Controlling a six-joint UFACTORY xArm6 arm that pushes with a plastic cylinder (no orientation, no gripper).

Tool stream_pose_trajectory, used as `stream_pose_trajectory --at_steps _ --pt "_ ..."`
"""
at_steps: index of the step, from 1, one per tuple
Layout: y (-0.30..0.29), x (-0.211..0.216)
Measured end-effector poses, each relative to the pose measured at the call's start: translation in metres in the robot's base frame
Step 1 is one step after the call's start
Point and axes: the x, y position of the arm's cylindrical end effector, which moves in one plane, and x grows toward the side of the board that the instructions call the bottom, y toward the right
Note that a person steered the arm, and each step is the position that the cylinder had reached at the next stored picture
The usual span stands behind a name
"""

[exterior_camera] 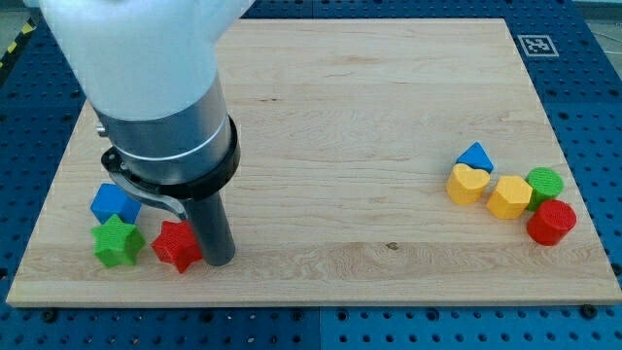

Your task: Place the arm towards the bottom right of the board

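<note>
My tip (220, 260) rests on the wooden board (369, 107) near the view's bottom left. It stands right beside a red star block (176, 245), at that block's right edge. A green star block (118, 242) lies left of the red star. A blue block (114, 203) lies just above the green star. The arm's grey and white body (160, 107) covers the board's upper left.
A cluster sits at the view's right: a blue triangular block (475, 157), a yellow heart block (467, 182), a yellow hexagon block (508, 196), a green round block (544, 182) and a red round block (552, 222). A marker tag (535, 45) is at the board's top right corner.
</note>
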Motion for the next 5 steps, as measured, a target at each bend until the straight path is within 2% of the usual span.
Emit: stream_pose_trajectory --at_steps 4,5 --pt "-0.007 0.0" --pt "0.034 0.0"
